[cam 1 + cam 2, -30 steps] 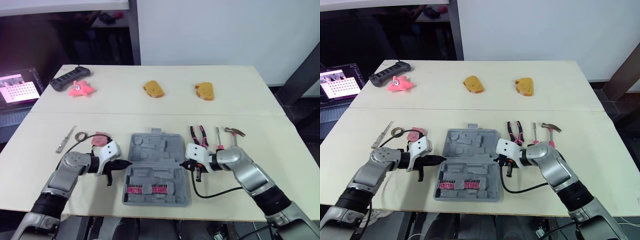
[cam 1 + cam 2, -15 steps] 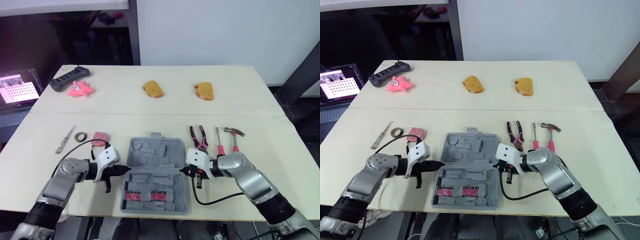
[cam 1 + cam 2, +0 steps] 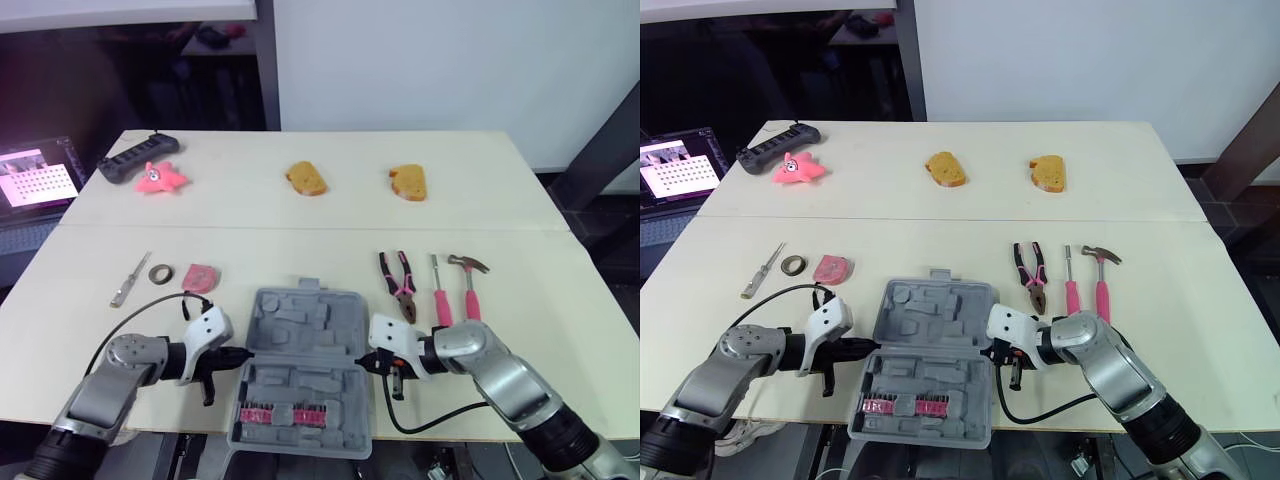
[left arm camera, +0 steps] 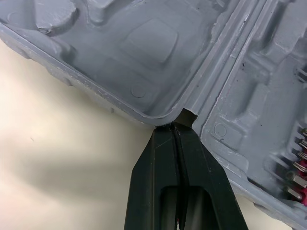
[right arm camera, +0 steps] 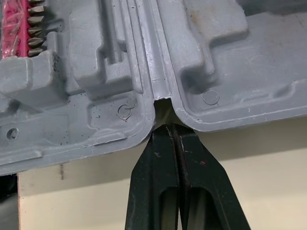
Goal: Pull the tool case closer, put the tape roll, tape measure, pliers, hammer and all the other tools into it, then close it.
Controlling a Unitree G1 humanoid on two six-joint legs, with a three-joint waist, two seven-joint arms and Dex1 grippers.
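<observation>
Locating item one, the case? (clerk)
Grey moulded plastic tool case [image 3: 305, 370]: open flat at the near edge of the cream table [image 3: 300, 210], long axis near-to-far, hinge line left-to-right. (checker)
Grippers? (clerk)
Left gripper [image 3: 243, 352]: fingers pressed together, empty, tips in the case's left hinge notch. Right gripper [image 3: 368, 362]: the same, at the right notch. (checker)
Stock to load, nearer arm? (clerk)
Pink-and-black pliers [image 3: 398, 283], pink-handled screwdriver [image 3: 438, 290], pink-handled hammer [image 3: 469, 285]: each lying near-to-far, just far of the right gripper; right arm nearer. Brown tape roll [image 3: 160, 272], pink tape measure [image 3: 201, 276], slim metal screwdriver [image 3: 131, 279]: far-left of the left gripper; left arm nearer, by my judgement. (checker)
</observation>
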